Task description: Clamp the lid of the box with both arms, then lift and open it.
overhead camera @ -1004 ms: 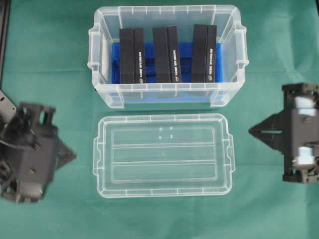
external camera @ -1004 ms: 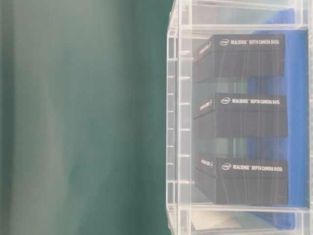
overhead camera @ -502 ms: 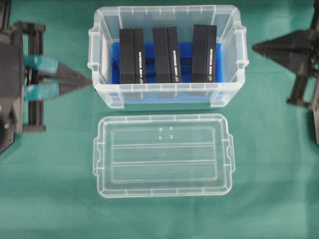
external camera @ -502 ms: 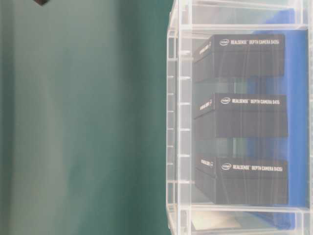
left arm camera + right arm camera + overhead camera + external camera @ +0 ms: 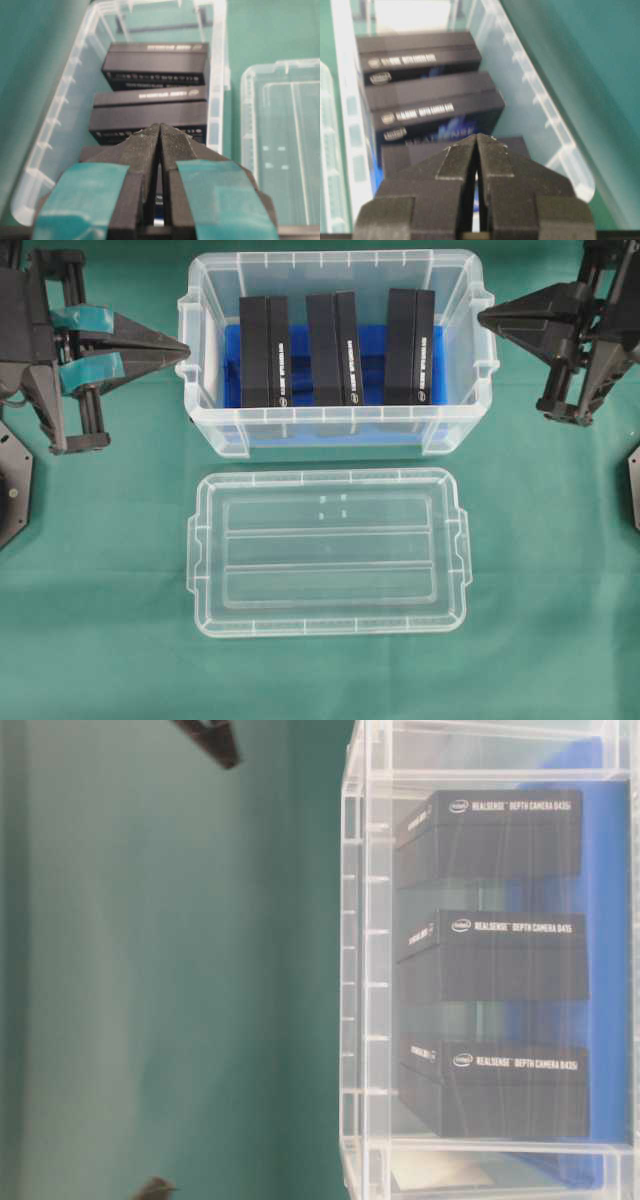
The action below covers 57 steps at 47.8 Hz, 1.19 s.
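Lid [image 5: 327, 551] below box [image 5: 336, 352], apart from grippers

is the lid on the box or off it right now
Off. The lid lies flat on the green cloth in front of the box, whose open top shows three black blocks.

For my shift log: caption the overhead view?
Lid flat on cloth before open box; shut left gripper and right gripper flank it.

Clear lid [image 5: 327, 552] lies flat beside open box [image 5: 336, 350].
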### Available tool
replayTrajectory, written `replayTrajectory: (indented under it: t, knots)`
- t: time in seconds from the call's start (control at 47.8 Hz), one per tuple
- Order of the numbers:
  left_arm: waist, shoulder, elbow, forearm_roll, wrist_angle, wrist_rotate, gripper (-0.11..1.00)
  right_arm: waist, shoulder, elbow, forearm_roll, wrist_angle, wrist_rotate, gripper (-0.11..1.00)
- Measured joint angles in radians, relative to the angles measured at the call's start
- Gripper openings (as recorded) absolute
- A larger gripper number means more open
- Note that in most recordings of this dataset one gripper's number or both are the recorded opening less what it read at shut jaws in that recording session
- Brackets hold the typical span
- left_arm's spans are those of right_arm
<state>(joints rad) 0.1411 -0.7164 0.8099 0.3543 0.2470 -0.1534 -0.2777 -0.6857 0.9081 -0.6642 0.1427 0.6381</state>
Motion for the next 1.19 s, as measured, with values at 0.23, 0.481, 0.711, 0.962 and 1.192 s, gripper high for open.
replayTrajectory:
  t: [0.23, 0.481, 0.711, 0.962, 1.192]
  knots:
    - [0.012, -0.003, 0.060, -0.002, -0.074, -0.040, 0.01, -0.006, 0.014, 0.015, -0.002, -0.023, 0.000, 0.00]
    - [0.029, -0.003, 0.061, -0.002, -0.075, -0.041, 0.01, -0.011, 0.014, 0.018, 0.000, -0.021, 0.000, 0.00]
    - [0.029, -0.005, 0.061, 0.000, -0.081, -0.043, 0.01, -0.009, 0.014, 0.020, 0.002, -0.026, 0.005, 0.00]
    - [-0.044, -0.006, 0.061, -0.002, -0.080, -0.071, 0.01, 0.040, 0.012, 0.020, 0.028, -0.034, 0.006, 0.00]
    - [-0.061, -0.012, 0.064, -0.002, -0.078, -0.094, 0.01, 0.083, 0.012, 0.020, 0.032, -0.034, 0.012, 0.00]
